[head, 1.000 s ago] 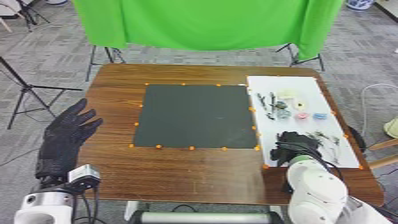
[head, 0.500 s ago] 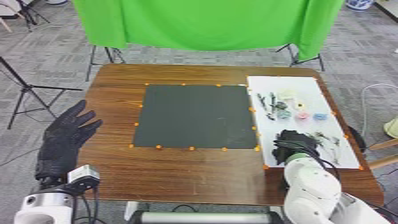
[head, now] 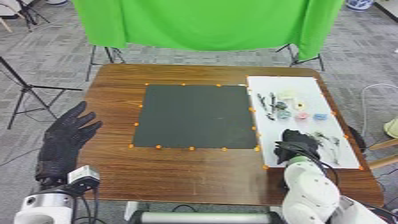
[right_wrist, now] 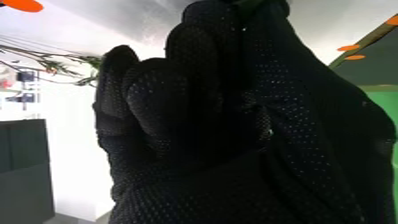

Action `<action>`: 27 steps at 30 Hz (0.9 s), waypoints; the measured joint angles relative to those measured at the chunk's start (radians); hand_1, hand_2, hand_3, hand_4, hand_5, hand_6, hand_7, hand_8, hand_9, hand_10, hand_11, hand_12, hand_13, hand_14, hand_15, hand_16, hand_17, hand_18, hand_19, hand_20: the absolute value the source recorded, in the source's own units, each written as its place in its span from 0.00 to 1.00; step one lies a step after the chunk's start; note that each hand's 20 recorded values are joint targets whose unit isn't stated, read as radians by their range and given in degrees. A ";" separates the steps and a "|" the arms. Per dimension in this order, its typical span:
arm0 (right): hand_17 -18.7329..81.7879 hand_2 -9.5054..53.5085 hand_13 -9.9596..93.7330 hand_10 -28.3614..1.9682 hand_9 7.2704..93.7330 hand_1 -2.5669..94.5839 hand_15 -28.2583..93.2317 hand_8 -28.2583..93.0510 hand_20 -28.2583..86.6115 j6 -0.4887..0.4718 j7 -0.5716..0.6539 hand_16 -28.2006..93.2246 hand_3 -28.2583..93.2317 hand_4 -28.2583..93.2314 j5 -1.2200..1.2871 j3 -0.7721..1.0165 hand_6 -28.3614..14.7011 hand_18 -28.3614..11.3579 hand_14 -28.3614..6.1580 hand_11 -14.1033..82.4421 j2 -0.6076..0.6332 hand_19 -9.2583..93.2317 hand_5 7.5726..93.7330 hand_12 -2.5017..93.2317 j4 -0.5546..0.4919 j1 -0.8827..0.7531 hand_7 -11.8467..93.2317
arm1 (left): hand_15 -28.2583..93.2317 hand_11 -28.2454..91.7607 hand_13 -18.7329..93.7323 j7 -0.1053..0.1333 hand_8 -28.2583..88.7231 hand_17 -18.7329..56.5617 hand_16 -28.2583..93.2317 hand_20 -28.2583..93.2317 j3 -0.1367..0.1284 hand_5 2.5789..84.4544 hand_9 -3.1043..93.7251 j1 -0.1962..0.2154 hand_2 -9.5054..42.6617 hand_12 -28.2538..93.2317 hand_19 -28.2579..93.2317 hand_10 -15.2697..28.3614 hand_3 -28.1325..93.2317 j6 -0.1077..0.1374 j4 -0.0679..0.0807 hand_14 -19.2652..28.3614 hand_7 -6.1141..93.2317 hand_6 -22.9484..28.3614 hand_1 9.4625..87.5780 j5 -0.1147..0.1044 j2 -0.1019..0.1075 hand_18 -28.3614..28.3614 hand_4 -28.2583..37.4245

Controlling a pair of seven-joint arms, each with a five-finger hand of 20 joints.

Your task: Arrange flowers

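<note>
Sprigs (head: 334,144) slanting far-left to near-right, right hand (head: 295,142), fingers (right_wrist: 202,42) pinching greenery (right_wrist: 252,6)

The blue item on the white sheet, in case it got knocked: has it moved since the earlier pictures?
No, the blue item keeps its place near the right edge of the white sheet.

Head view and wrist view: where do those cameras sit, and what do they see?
Head view: on the robot's head, looking forward and down at the table; both arms, left hand and right hand show.
Right wrist view: on the right arm's wrist, looking along the right hand's black glove at the white board and stems.
Both: right hand, white board, stems, dark mat.
</note>
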 measured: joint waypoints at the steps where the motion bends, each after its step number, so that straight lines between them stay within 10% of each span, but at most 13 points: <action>1: 0.54 0.04 0.81 0.49 0.77 0.52 0.90 0.34 0.41 0.008 0.000 0.38 0.92 0.00 -0.004 -0.004 0.59 0.08 0.54 0.74 0.003 1.00 0.80 0.36 0.001 0.000 0.53 | 0.60 0.43 0.39 0.000 0.14 0.11 0.16 0.23 0.000 0.39 0.36 0.000 0.28 0.31 0.69 0.75 0.90 0.000 0.000 0.92 0.23 0.59 0.18 0.000 0.000 0.91 0.06; 27: 0.55 0.01 0.83 0.49 0.79 0.52 0.90 0.38 0.47 0.156 -0.034 0.39 0.95 0.00 -0.051 0.007 0.56 0.07 0.54 0.73 0.117 1.00 0.84 0.38 -0.005 -0.041 0.49 | 0.60 0.43 0.39 0.003 0.14 0.11 0.17 0.23 -0.002 0.39 0.36 0.017 0.28 0.31 0.69 0.75 0.91 0.006 -0.009 0.92 0.23 0.59 0.18 -0.001 0.000 0.91 0.06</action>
